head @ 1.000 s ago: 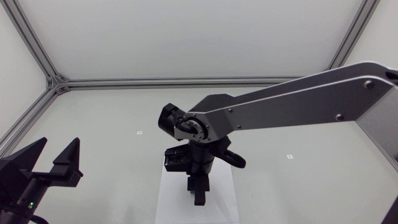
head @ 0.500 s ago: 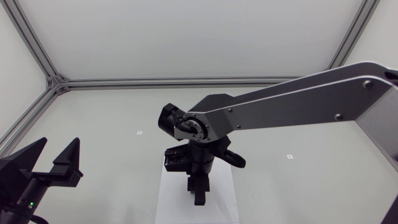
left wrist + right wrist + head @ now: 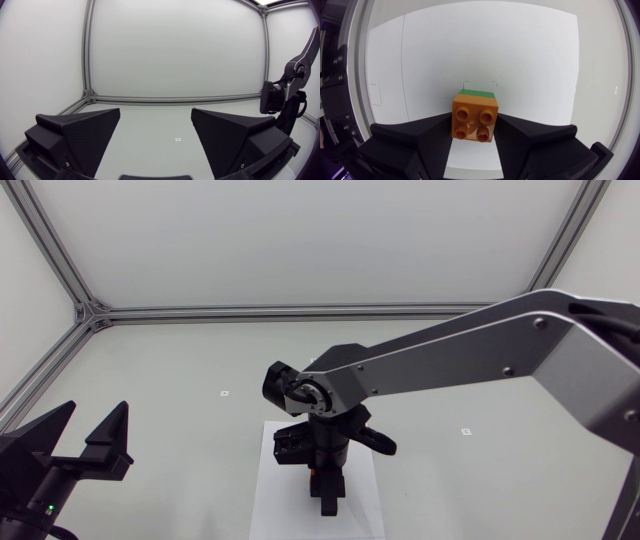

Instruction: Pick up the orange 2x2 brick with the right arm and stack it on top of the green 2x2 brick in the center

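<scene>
In the right wrist view the orange 2x2 brick (image 3: 475, 117) sits between my right gripper's (image 3: 474, 132) two black fingers, studs facing the camera. Both fingers press its sides, so the gripper is shut on it. A strip of the green 2x2 brick (image 3: 477, 93) shows directly under the orange one, on the white sheet (image 3: 530, 65). In the head view my right gripper (image 3: 327, 502) points down over the sheet (image 3: 272, 505), and its wrist hides both bricks. My left gripper (image 3: 93, 412) stands open and empty at the near left, far from the bricks.
Two small white markers (image 3: 224, 393) (image 3: 465, 430) lie on the grey table. An aluminium frame rail (image 3: 300, 310) runs along the back edge. In the left wrist view the open left fingers (image 3: 80, 135) frame bare table, with my right arm (image 3: 285, 95) off to one side.
My right arm has swung its wrist and gripper toward the front of the table and lower over the white sheet. The left arm has stayed still.
</scene>
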Motion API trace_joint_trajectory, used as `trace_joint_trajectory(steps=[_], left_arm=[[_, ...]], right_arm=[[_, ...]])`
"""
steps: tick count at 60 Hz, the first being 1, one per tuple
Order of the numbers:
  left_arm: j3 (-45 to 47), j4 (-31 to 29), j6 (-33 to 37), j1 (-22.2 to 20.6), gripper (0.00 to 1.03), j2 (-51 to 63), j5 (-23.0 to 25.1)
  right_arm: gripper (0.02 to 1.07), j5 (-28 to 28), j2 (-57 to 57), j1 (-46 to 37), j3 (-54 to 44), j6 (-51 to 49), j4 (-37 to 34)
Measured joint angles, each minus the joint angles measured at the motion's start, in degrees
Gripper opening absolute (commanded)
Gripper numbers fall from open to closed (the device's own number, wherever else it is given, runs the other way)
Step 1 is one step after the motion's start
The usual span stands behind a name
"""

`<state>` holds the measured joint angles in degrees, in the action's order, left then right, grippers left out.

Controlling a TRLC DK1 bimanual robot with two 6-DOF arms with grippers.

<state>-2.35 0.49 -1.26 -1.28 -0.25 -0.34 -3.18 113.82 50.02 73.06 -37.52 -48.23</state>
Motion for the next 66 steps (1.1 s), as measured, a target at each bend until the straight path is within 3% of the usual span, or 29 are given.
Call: trace_joint_trajectory(steps=[13, 20, 36, 66], left_arm=[[0.00, 0.02, 0.00, 0.00, 0.99, 0.00, 0.00], [0.00, 0.00, -0.02, 0.00, 0.99, 0.00, 0.00], [0.00, 0.00, 0.00, 0.00, 0.99, 0.00, 0.00], [0.00, 0.00, 0.00, 0.00, 0.99, 0.00, 0.00]], right_arm=[[0.53, -0.26, 0.00, 0.00, 0.00, 0.00, 0.13], [0.46, -0.44, 0.00, -0.02, 0.00, 0.00, 0.46], [0.43, -0.90, -0.02, -0.44, 0.00, 0.00, 0.48], [0.43, -1.55, -0.17, -0.52, 0.11, 0.00, 1.90]])
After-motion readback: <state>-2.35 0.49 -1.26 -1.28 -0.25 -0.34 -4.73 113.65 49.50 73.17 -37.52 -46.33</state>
